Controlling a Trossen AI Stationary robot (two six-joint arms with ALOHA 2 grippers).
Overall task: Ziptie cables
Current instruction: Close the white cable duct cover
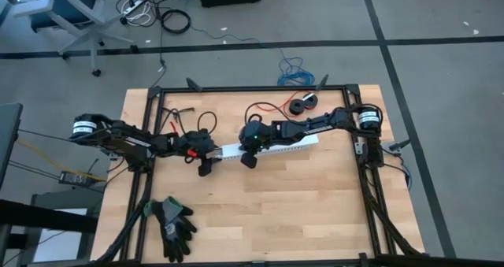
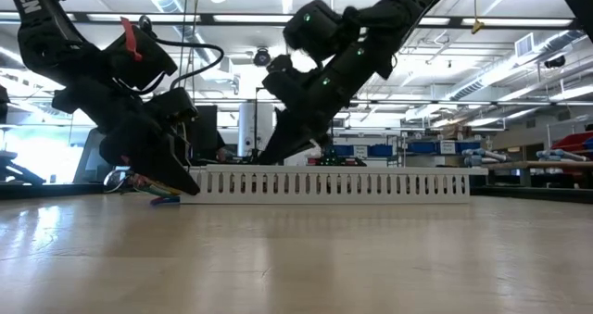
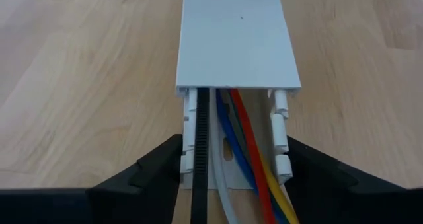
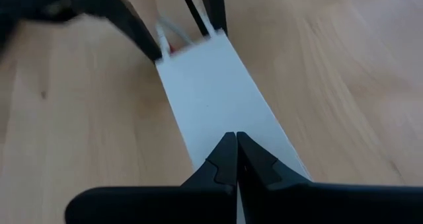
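The counter (image 1: 315, 204) carries a white duct (image 3: 234, 39). The left gripper (image 3: 231, 178) has its jaws clamped around the duct's open end. The right gripper (image 4: 236, 151), jaws closed and empty, rests on the lid. The cables (image 3: 254, 151) lie inside the duct.

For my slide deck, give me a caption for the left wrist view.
Left gripper straddles the open end of the white slotted cable duct, where the cables and a black zip tie emerge.
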